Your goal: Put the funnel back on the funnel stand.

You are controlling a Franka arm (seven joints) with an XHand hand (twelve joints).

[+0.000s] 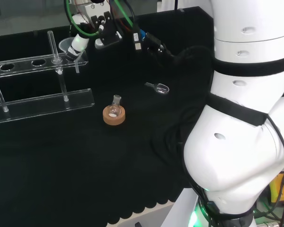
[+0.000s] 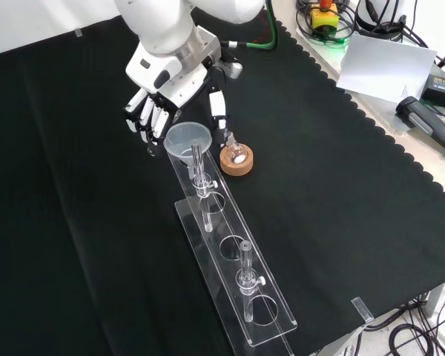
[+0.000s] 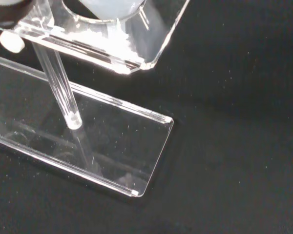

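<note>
Funnel (image 2: 185, 139) sits in the end hole of the stand (image 2: 233, 261), stem vertical, pointing down through the rack. Hand (image 2: 157, 104) is just behind and above it, fingers (image 2: 147, 119) partly curled beside the rim; whether they grip it cannot be told.

Obstacles, front view: clear funnel stand (image 2: 233, 271) running down the centre of the tabletop (image 2: 81, 245), two upright posts (image 2: 245, 271) rising from it; flask on cork ring (image 2: 236, 160) just right of its far end. Free room: open black cloth left and right of the stand.
</note>
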